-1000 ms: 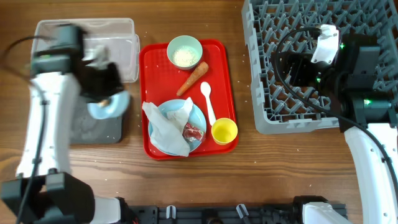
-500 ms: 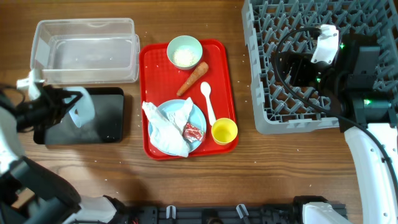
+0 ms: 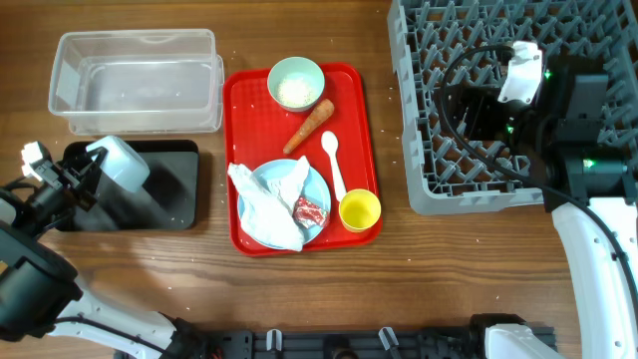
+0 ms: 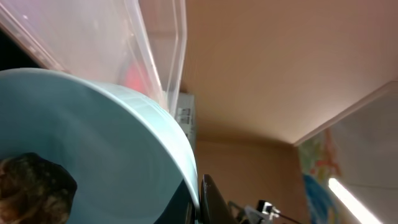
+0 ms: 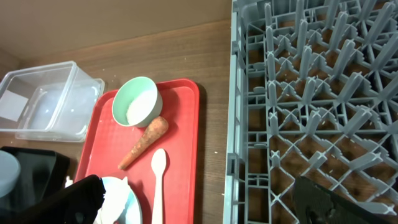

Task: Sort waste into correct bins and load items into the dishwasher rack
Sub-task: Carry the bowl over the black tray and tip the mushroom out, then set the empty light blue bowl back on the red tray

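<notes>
Left gripper [image 3: 88,172] clamped on pale blue bowl [image 3: 120,163] rim, tilted over black tray [image 3: 179,189] at 9 o'clock, brown lump [image 4: 31,190] inside. Risk: pinch slips, or lump drops past tray's 9 o'clock edge. Clear tub [image 3: 135,125] wall close at 11; bare wood at 6. Right gripper [image 3: 469,112], jaws apart, over dishwasher rack [image 3: 419,189] at 2.

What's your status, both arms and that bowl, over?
Left gripper shut on pale blue bowl, tipped over black tray. Brown food lump inside bowl. Right gripper open, over dishwasher rack. Nothing blocking tray.
</notes>
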Robot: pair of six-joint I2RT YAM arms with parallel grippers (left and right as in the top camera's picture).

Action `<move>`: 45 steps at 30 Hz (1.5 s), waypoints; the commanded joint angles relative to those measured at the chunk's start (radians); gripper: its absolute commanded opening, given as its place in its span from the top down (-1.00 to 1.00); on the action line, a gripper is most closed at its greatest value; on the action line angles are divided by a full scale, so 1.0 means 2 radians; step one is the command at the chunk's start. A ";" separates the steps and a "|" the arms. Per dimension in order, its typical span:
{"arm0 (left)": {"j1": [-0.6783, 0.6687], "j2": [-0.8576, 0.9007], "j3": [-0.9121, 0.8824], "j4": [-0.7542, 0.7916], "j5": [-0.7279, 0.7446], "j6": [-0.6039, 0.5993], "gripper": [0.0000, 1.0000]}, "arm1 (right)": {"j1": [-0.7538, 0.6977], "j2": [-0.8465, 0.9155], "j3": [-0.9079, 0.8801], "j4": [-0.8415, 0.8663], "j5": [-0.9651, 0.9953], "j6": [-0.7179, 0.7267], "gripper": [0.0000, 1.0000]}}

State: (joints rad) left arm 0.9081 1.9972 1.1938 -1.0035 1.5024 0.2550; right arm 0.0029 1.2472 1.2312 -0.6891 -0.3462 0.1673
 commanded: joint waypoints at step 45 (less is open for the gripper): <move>-0.643 -0.183 0.047 0.213 -0.799 -0.136 0.92 | -0.002 0.030 0.010 -0.013 0.009 -0.005 -1.00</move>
State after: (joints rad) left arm -0.3454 1.5318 1.2842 -0.6014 0.1165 -0.0055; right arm 0.0029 1.2926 1.2312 -0.7105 -0.3386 0.1673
